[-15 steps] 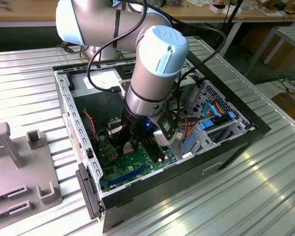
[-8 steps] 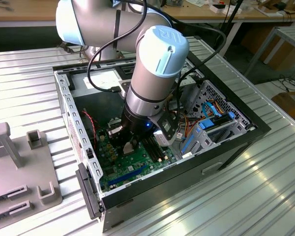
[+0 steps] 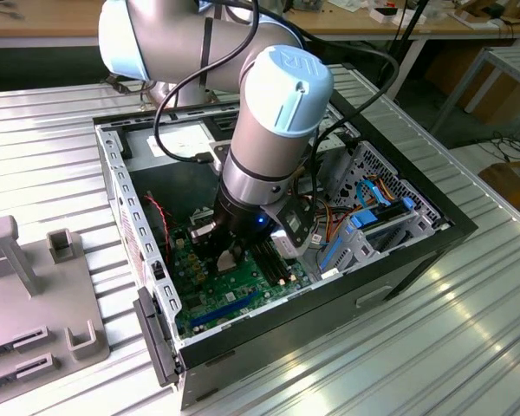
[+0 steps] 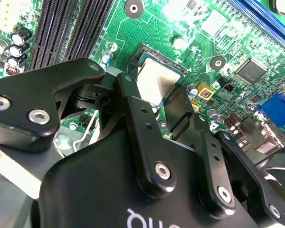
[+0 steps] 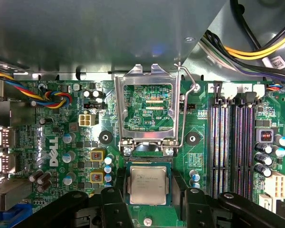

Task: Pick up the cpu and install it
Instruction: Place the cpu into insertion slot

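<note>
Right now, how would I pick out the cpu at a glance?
Find the green motherboard inside the open black computer case. Beside its flipped-up silver metal frame is the cpu, a small flat square chip. Its silvery-grey metal top sets it apart from the black chips around.

Arm: silver-grey tubular robot arm with pale blue joint caps (image 3: 282, 82), reaching in from the exterior view's far side, last segment angled steeply downward. Gripper: black angular linkage gripper (image 3: 228, 257), pointing downward, hanging low.
</note>
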Tool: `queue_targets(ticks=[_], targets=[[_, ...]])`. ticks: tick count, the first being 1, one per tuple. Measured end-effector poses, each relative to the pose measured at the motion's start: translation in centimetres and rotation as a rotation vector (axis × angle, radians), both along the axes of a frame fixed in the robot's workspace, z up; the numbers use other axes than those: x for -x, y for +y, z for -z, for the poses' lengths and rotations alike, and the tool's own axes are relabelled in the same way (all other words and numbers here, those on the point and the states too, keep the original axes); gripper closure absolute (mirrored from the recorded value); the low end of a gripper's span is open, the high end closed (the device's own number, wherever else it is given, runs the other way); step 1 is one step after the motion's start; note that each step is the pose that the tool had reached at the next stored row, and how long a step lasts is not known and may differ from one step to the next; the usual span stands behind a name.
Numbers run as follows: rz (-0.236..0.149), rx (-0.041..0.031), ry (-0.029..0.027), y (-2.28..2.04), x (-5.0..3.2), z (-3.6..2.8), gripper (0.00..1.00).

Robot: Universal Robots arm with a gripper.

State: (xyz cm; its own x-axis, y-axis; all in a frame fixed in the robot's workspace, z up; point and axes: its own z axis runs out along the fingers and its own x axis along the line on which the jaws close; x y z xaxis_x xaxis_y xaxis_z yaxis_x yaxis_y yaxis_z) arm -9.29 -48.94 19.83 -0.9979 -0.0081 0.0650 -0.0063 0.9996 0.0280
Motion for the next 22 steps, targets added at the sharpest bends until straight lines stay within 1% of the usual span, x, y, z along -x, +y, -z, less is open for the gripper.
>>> queue_targets(ticks=[1,2,9,10,11,13,14,15,17,18,19,20,21,22], targets=[[0.000,-0.0007,-0.0011,0.01,-0.03,0.04,0.46],[0.000,-0.0002,-0.0006,0.01,-0.02,0.01,0.40],[0.000,0.0001,-0.0005,0.00,-0.03,-0.01,0.40],[0.000,0.0005,-0.0003,-0.01,-0.03,-0.09,0.40],[0.000,0.0003,0.0002,0.00,-0.03,-0.27,0.40],[0.000,0.0002,0.0021,0.00,-0.03,-0.86,0.40],[0.000,0.0001,0.0034,0.00,-0.03,-1.34,0.40],[0.000,0.0000,0.0044,0.00,-0.03,-1.65,0.40],[0.000,0.0001,0.0066,0.00,-0.03,-2.04,0.40],[0.000,-0.0002,0.0068,0.01,-0.03,-2.06,0.40],[0.000,-0.0003,0.0070,0.01,-0.03,-2.06,0.41],[0.000,-0.0003,0.0074,0.01,-0.03,-2.08,0.47],[0.000,0.0000,0.0078,0.00,-0.03,-2.11,0.47],[0.000,0.0000,0.0079,0.00,-0.03,-2.12,0.54]])
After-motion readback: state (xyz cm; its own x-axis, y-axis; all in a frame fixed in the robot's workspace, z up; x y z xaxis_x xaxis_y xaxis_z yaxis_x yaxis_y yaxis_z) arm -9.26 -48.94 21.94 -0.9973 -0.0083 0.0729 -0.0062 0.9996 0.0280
